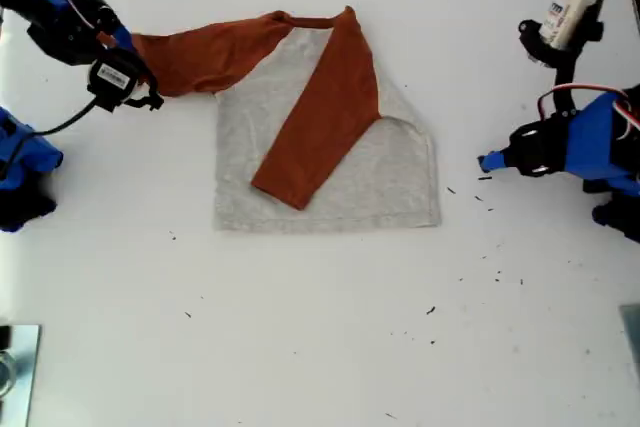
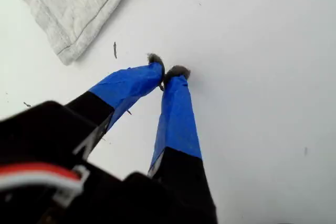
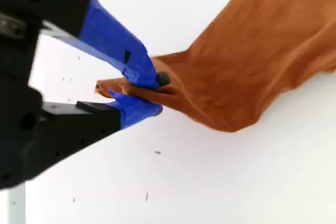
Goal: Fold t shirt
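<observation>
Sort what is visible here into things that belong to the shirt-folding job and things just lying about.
Part of the job:
- t shirt, one rust-orange sleeve already folded across the grey body
- my second gripper, jaws shut on the other sleeve's cuff
- my first gripper, jaws shut, empty, off the shirt's corner

Lying about:
- dark specks on the white table
- metal piece, exterior view's lower left corner

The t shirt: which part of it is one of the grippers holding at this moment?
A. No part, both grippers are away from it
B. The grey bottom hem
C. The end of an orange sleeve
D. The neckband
C. In the second wrist view, my second gripper is closed on the end of the stretched-out orange sleeve of the t shirt, while my first gripper is shut on nothing above the bare table.
</observation>
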`<state>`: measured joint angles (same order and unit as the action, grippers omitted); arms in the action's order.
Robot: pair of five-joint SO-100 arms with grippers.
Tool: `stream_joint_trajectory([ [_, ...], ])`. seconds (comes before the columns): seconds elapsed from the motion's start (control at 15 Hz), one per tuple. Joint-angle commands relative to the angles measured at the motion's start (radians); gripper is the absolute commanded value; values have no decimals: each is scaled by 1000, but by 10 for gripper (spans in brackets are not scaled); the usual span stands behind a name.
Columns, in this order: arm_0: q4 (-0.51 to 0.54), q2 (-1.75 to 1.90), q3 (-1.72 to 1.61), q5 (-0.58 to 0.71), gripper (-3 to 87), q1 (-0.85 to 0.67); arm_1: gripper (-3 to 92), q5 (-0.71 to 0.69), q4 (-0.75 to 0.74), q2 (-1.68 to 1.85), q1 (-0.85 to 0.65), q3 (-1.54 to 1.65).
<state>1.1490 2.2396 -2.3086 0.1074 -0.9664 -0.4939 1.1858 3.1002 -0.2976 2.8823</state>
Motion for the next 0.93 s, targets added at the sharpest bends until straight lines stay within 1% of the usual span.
stream_joint_trajectory([
  [0.0,80,-92,313,-69,-3,242,36,15,2,9,8,-17],
  [0.13,170,-397,719,-55,-3,466,36,23,2,8,8,-15],
  [0.2,186,-545,911,-21,-3,549,36,28,2,8,8,-11],
  [0.27,216,-709,1141,48,1,612,36,31,0,8,9,-9],
  [0.33,230,-856,1365,115,90,661,36,32,-3,8,9,-8],
  [0.4,202,-933,1474,147,206,698,36,32,-5,8,9,-6],
  [0.47,155,-927,1474,169,318,713,36,32,-5,8,9,-6],
  [0.53,106,-890,1457,253,383,719,36,35,-3,8,14,-6],
  [0.6,94,-830,1442,272,264,721,36,38,-3,8,15,-2],
  [0.67,89,-765,1408,287,178,723,36,37,-8,8,15,-2],
  [0.73,118,-723,1373,290,167,712,36,35,-8,8,14,-3],
  [0.8,169,-683,1295,268,166,701,36,32,-9,8,12,-5],
  [0.87,178,-623,1138,250,156,698,36,31,-8,9,12,-3],
])
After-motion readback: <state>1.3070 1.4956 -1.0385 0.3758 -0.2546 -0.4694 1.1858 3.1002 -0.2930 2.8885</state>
